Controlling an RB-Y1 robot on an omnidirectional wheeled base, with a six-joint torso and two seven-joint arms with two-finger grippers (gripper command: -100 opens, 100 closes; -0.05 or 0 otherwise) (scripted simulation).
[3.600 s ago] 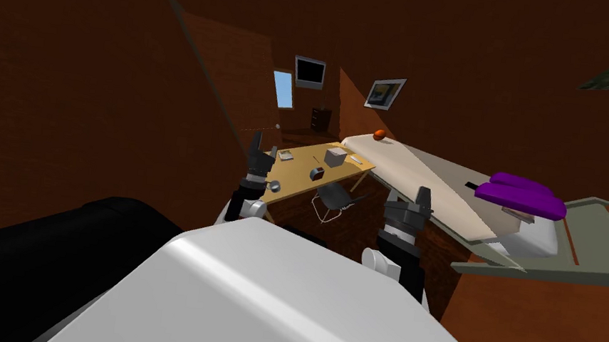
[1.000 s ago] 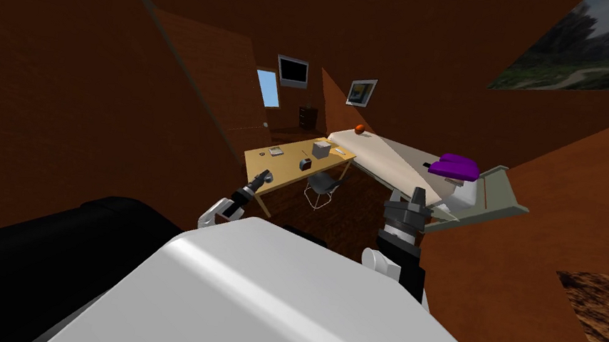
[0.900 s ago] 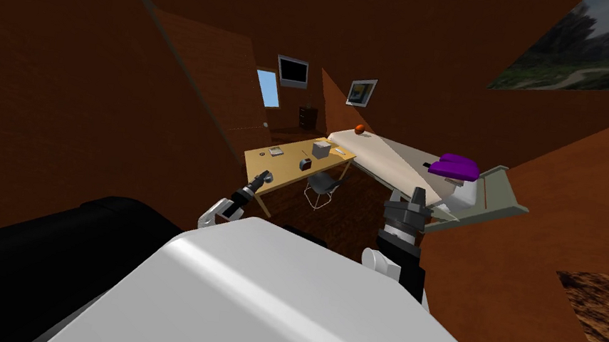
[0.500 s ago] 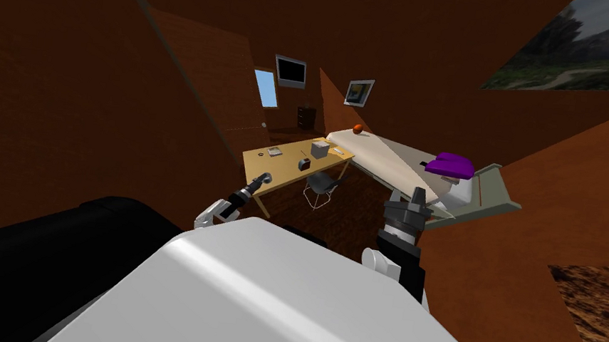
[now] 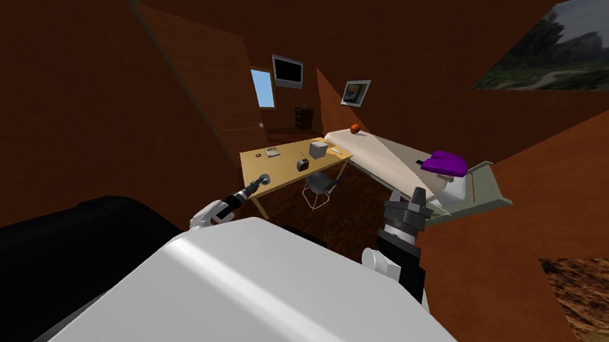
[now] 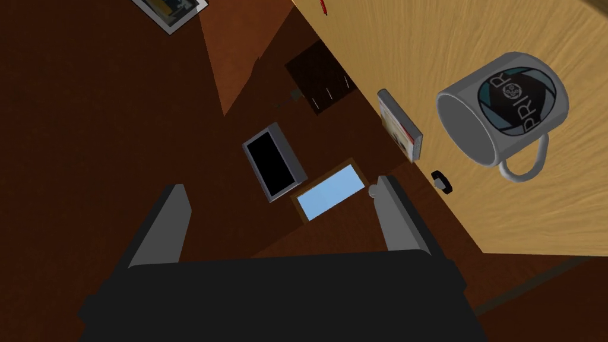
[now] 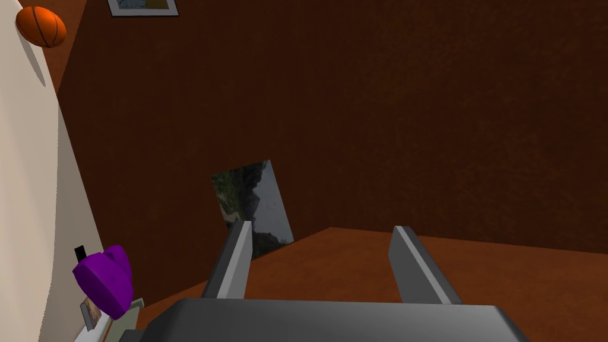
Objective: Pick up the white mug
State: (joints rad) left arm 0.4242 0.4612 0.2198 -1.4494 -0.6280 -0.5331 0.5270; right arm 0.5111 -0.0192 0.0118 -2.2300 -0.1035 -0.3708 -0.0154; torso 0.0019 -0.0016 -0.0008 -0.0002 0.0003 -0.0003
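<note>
In the head view my left gripper (image 5: 263, 179) sits a little left of centre, reaching up to the near corner of the wooden desk (image 5: 280, 170), which runs toward the middle of the frame. From the left wrist view, the left gripper (image 6: 280, 187) has its two fingers (image 6: 172, 219) spread wide, with nothing between them and nothing pressed against either blade. The pale grey-white mug (image 6: 504, 110) stands on the desk (image 6: 415, 47), outside the gap and beyond the finger nearer the desk, clear of its tip. Its open mouth and looped handle are both showing, and a dark round emblem marks its side. A thin book (image 6: 401, 126) lies just beside the mug, at the desk's edge. A small black object (image 6: 442, 181) sits close to that same fingertip, apart from it. Further right in the head view, a grey box (image 5: 318, 148) rests on the desk, a dark chair (image 5: 319, 183) stands below it, and a long pale bed (image 5: 383, 161) stretches toward the right. The bed carries an orange ball (image 5: 354, 129) at its far end and a purple pillow (image 5: 444, 164) at the near end. My right gripper (image 5: 419, 195) stands right of centre, below that pillow. In the right wrist view, the right gripper (image 7: 322, 228) is likewise spread apart and grips nothing.
</note>
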